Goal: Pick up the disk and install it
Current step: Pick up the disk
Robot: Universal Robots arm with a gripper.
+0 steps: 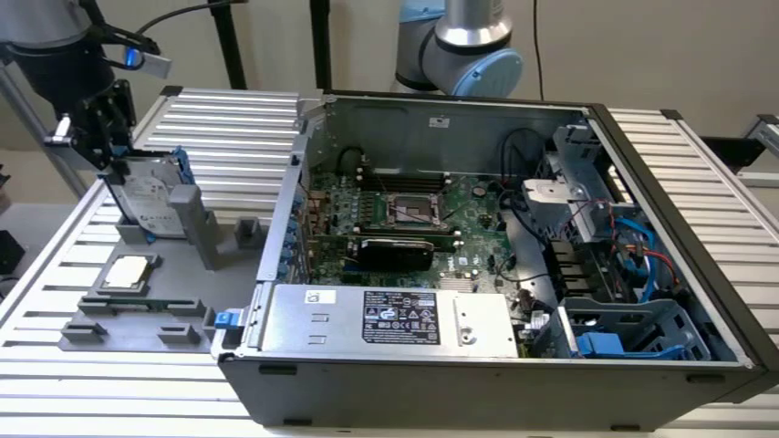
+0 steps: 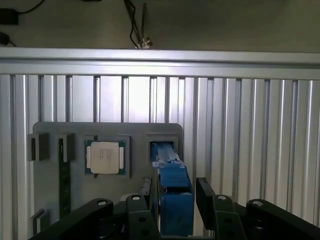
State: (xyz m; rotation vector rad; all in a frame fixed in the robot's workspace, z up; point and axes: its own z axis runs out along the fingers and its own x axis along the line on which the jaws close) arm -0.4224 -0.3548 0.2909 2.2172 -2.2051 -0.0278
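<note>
The disk (image 1: 146,196) stands on edge in a grey holder (image 1: 195,219) on the counter (image 1: 232,119), at the exterior view's left, well apart from the open computer case (image 1: 487,274). Its labelled face is turned toward the exterior camera and a blue rail runs along its upper edge.

The tool (image 1: 116,162) hangs right over that upper edge, at the end of the disk farther from the case.

In the wrist view the tool (image 2: 175,197) is spread, with one black finger (image 2: 205,192) on each side of the disk's (image 2: 172,172) blue rail. The rail runs straight between them. A thin dark gap seems to remain on either side, so the tool looks to be straddling the disk rather than pinching it, though the fingers are very close to the plastic. The far end of the disk sits in the holder's slot (image 2: 162,145).

Just beside the holder a CPU chip (image 1: 128,272) lies flat in a square recess of the same grey plate (image 1: 134,315); in the wrist view the chip (image 2: 105,157) is near the disk but not touching it.
</note>
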